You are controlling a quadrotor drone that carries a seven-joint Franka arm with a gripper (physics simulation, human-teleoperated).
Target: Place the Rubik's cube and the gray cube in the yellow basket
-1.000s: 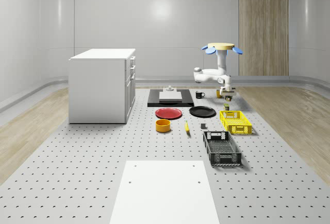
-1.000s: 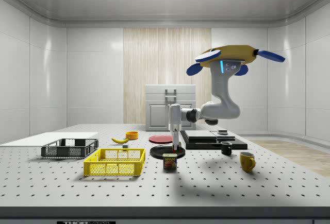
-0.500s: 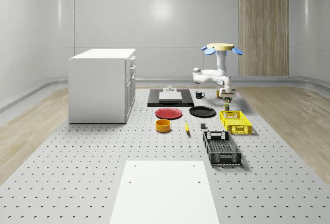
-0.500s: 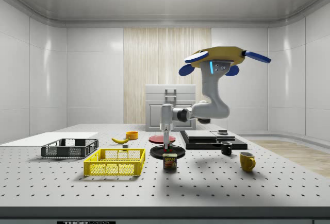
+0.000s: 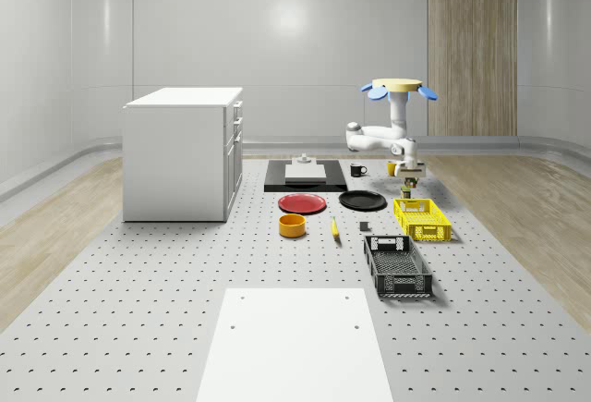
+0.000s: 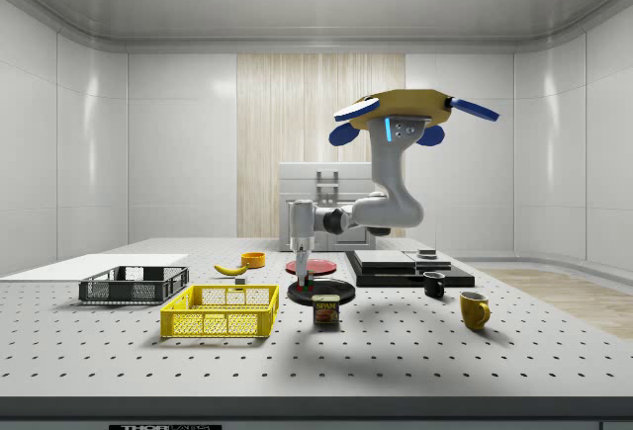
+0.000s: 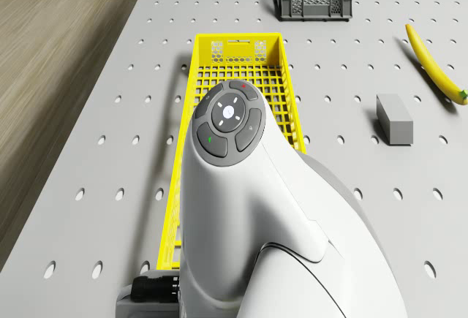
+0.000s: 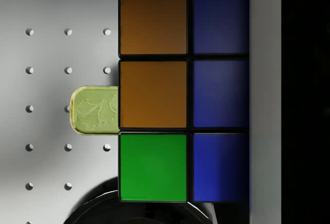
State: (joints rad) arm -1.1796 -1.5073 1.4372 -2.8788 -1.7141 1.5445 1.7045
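The Rubik's cube shows orange, green and blue tiles right in front of the wrist camera, and my gripper is shut on it. In the side view the gripper hangs above the table between the yellow basket and a Spam can, just past the basket's end. The drone hovers over the far right part of the table. Its arm reaches out toward the yellow basket. The gray cube lies on the table between the basket and a banana.
A black crate stands in front of the yellow basket. A black plate, red plate and orange bowl lie to the whole-scene view's left. Two mugs stand beyond the can. A white cabinet stands at far left.
Drone, arm and gripper have moved to the side view's left with the Rubik's cube, from beyond the can to a spot nearer the basket's end.
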